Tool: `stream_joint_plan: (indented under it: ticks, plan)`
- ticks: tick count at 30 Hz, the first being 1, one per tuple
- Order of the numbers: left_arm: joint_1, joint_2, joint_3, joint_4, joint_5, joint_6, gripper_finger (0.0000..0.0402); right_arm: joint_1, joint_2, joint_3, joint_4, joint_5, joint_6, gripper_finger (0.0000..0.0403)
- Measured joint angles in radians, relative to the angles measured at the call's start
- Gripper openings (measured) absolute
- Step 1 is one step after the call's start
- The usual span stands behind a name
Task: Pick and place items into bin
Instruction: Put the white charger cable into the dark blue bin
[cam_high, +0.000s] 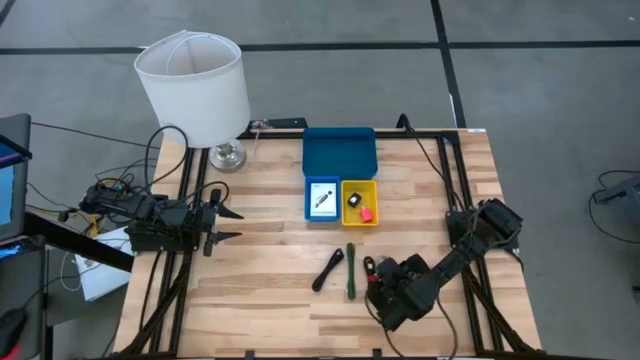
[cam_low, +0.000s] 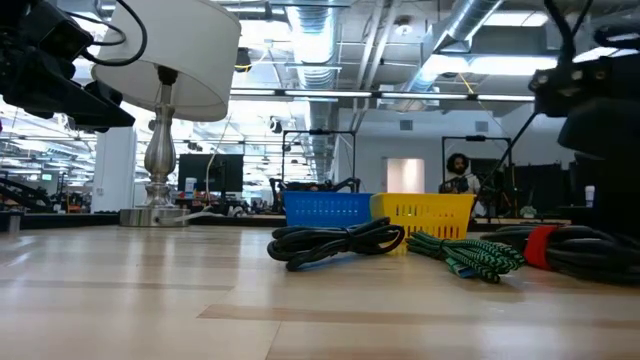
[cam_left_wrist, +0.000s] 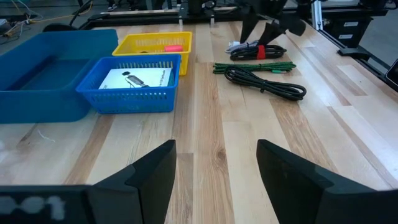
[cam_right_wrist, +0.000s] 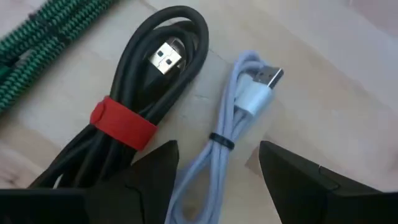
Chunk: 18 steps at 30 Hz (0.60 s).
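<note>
The bin stands at the table's middle: a wide blue tray (cam_high: 340, 155), a small blue tray (cam_high: 322, 198) with a white card, and a yellow tray (cam_high: 360, 201) with a red piece. Nearer lie a black cable bundle (cam_high: 328, 270), a green braided cable (cam_high: 351, 270), a black cable with a red strap (cam_right_wrist: 124, 121) and a pale cable (cam_right_wrist: 233, 134). My right gripper (cam_right_wrist: 217, 186) hangs open over these last two, its fingers either side of the pale cable; I see no touch. My left gripper (cam_left_wrist: 214, 174) waits open at the table's left.
A white lampshade on a metal lamp base (cam_high: 195, 85) stands at the far left corner. Bare wood lies between my left gripper and the trays. Black frame rails (cam_high: 455, 170) run along the table's sides. A person (cam_low: 458, 172) shows far back in the room.
</note>
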Motion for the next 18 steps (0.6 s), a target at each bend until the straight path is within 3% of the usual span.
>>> stream_joint_plan:
  ticks: [7, 11, 16, 18]
  plan:
    - [0.000, 0.000, 0.000, 0.000, 0.000, 0.000, 0.0212, 0.015, -0.009, -0.095, 0.116, 0.053, 0.109, 0.0204]
    - [0.000, 0.000, 0.000, 0.000, 0.000, 0.000, 0.0212, 0.020, -0.004, -0.098, 0.122, 0.088, 0.161, 0.0143]
    - [0.000, 0.000, 0.000, 0.001, 0.000, 0.000, 0.0212, 0.019, 0.007, -0.095, 0.125, 0.209, 0.252, 0.0032]
    - [0.000, 0.000, 0.000, 0.000, 0.000, 0.000, 0.0212, 0.011, 0.012, -0.097, 0.117, 0.277, 0.282, 0.0024]
